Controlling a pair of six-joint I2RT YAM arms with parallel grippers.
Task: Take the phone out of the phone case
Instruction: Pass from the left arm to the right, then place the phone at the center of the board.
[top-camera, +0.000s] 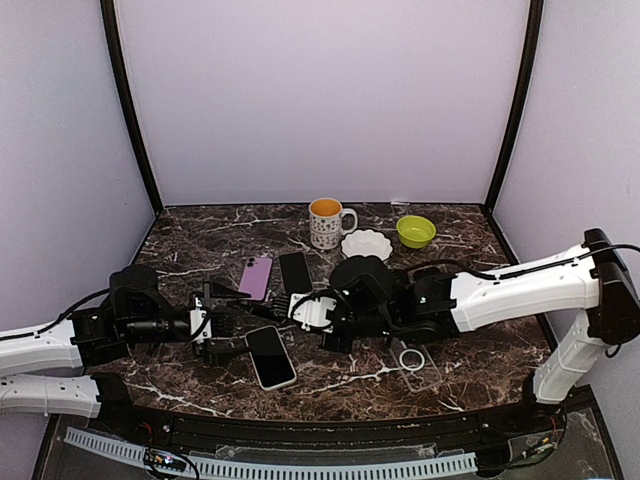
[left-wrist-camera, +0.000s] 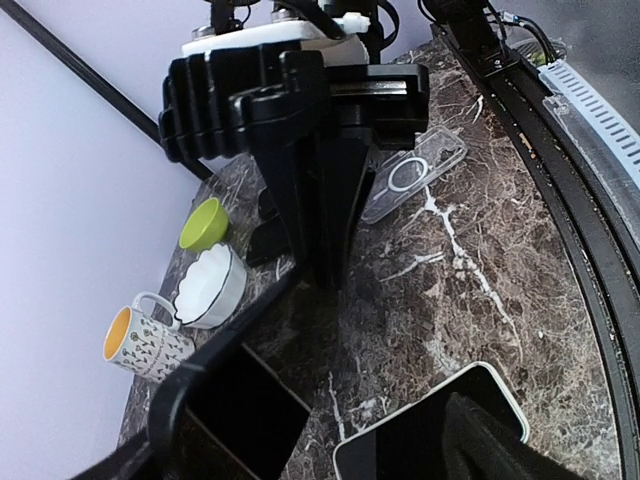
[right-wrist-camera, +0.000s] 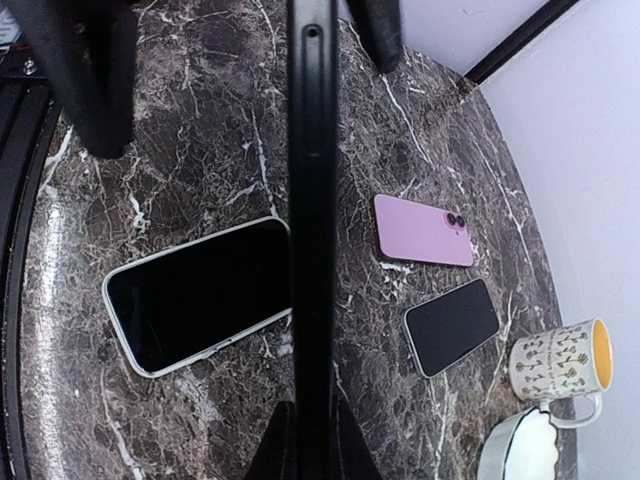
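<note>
My right gripper (right-wrist-camera: 313, 445) is shut on a thin black phone (right-wrist-camera: 313, 250), held edge-on above the marble table (top-camera: 340, 385). The left wrist view shows the same black phone (left-wrist-camera: 335, 225) hanging from the right gripper's jaws. My left gripper (top-camera: 230, 325) faces it from the left, open and holding nothing. One of its fingers (left-wrist-camera: 495, 440) hangs over a white-rimmed phone (top-camera: 270, 356) that lies screen-up on the table. A clear empty case (top-camera: 415, 360) with a white ring lies to the right, below the right arm. I cannot tell whether the held phone wears a case.
A pink phone (top-camera: 256, 277) and a black phone (top-camera: 295, 271) lie flat behind the grippers. Further back stand a patterned mug (top-camera: 326, 222), a white scalloped bowl (top-camera: 365, 243) and a green bowl (top-camera: 415, 231). The black rail (top-camera: 300, 440) borders the near edge.
</note>
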